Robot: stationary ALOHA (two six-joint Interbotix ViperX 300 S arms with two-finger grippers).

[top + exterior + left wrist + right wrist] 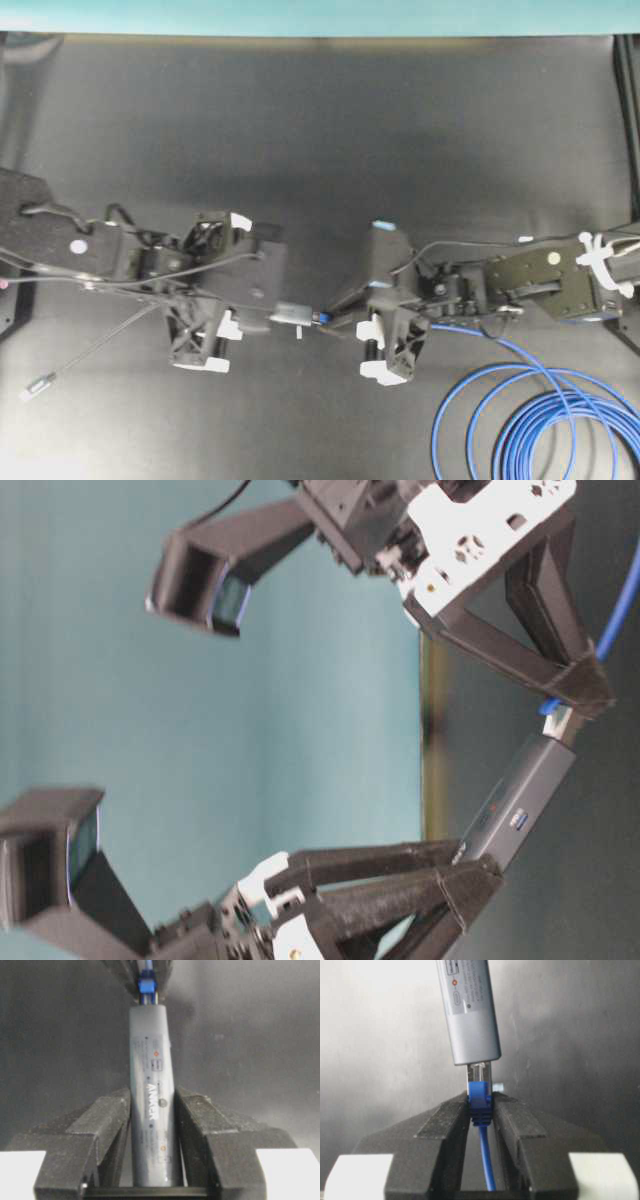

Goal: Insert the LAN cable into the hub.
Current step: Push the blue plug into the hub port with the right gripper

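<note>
My left gripper (152, 1110) is shut on the hub (151, 1075), a slim grey bar held by its rear half and off the table. My right gripper (480, 1102) is shut on the blue boot of the LAN cable plug (480, 1091). The plug's clear tip meets the hub's end face (476, 1057); how deep it sits I cannot tell. In the overhead view the hub (290, 312) and the plug (322, 318) join between the left gripper (262, 306) and the right gripper (336, 322). The cable's loops (540, 420) lie at the front right.
The hub's thin grey lead (100, 345) trails to the front left and ends in a small silver plug (40, 383) on the black table. A teal wall (300, 15) borders the far edge. The blue cable runs under the right arm (520, 285).
</note>
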